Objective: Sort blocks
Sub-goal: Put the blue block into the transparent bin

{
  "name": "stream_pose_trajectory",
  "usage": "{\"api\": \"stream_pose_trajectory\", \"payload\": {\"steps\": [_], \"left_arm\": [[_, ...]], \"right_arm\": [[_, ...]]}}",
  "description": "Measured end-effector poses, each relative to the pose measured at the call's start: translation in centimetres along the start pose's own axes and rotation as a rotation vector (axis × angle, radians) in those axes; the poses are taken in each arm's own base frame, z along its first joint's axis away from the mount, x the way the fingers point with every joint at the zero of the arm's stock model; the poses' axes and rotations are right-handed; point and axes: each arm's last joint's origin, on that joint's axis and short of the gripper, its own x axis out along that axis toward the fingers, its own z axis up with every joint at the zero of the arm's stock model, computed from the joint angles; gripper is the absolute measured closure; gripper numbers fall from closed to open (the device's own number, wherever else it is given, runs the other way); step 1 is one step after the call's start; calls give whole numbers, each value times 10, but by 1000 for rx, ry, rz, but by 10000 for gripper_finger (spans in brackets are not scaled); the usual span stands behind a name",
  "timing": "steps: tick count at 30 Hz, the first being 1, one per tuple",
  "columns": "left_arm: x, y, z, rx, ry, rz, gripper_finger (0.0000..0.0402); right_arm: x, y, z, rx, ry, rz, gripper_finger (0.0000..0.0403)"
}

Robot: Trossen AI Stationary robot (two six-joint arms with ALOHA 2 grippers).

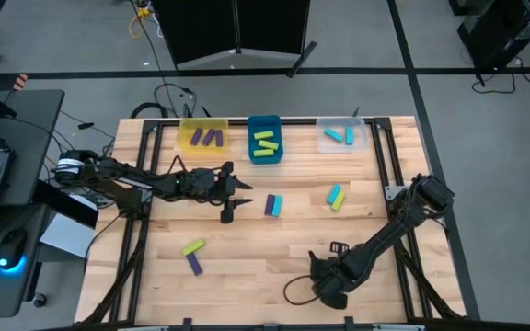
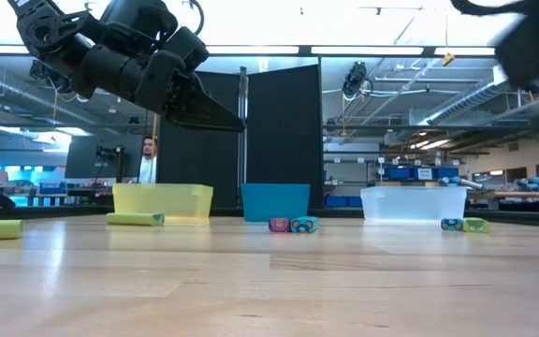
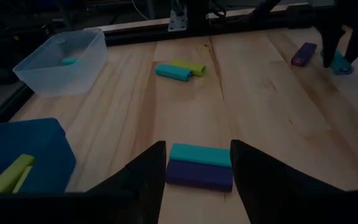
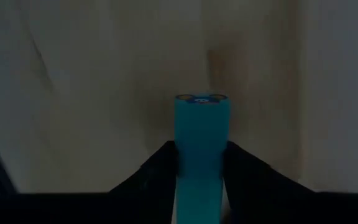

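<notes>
We count three bins along the worktop (image 1: 247, 267) top edge: yellow bin (image 1: 202, 137) with three purple blocks, blue bin (image 1: 265, 139) with three lime, clear bin (image 1: 342, 135) with two cyan. Left gripper (image 1: 238, 195) spread beside a purple-cyan pair (image 1: 273, 205); right gripper (image 4: 201, 163) pinching a cyan block (image 4: 200, 134)

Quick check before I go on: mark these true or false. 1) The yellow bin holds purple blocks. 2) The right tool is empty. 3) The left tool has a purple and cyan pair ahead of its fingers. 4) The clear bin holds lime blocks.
1) True: the yellow plastic bin holds small purple rectangular blocks.
2) False: the right tool has a cyan block between its fingers.
3) True: the left tool is open, with the purple and cyan pair lying on the wooden table ahead of it.
4) False: the clear plastic bin holds cyan blocks.
</notes>
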Motion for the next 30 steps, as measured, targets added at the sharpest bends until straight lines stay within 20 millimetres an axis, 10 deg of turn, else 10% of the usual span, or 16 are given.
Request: {"api": "stream_pose_trajectory", "payload": {"steps": [13,21,30], "left_arm": [[0,0,1,-23,-7,8,216],[0,1,1,-17,-5,34,216],[0,1,1,-18,-4,46,216]], "right_arm": [[-93,-51,54,41,-223,14,286],[-148,-168,81,365,-288,-65,286],[-164,-311,86,678,-306,-122,286]]}}
